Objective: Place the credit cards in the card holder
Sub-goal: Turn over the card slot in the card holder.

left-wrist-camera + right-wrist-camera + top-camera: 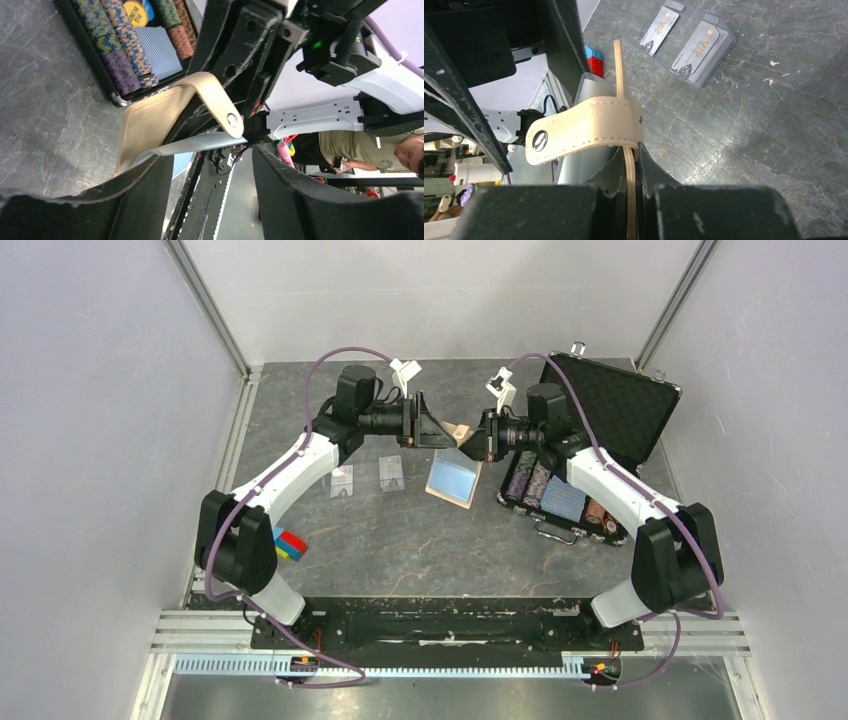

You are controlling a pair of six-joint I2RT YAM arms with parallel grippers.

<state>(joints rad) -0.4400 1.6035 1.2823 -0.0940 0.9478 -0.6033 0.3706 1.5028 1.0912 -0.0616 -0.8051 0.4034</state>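
The right gripper (631,167) clamps the card holder (589,131) by its edge; the credit cards (341,481) lie below and behind the wide-open, empty left gripper (214,157), which is nearer.

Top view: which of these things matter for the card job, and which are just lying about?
Job: card holder, pinched by the right gripper; credit cards, both outside it.
Lying about: black case of poker chips; coloured blocks.
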